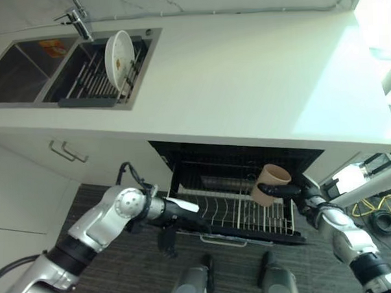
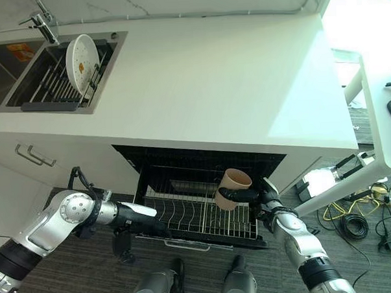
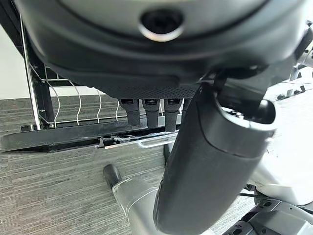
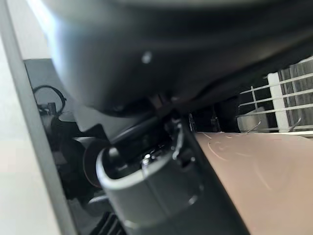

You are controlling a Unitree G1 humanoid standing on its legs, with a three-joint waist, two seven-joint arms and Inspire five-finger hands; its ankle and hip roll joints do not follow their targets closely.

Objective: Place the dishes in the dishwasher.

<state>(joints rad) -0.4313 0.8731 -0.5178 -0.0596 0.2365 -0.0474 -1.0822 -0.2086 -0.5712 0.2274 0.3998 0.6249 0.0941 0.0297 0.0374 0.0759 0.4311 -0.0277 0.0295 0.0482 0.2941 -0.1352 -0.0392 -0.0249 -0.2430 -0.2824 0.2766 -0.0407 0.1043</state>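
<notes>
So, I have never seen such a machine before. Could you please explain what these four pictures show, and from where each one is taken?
This is a humanoid robot loading a dishwasher. The two wide pictures come from cameras on its head, looking down. The two close pictures come from cameras on its wrists.

The right robot hand holds a tan paper-like cup over the pulled-out white wire dishwasher rack. The left robot hand reaches to the rack's front edge; its fingers are spread open.

On the white countertop, a round white plate stands upright in the dark sink rack.
</notes>
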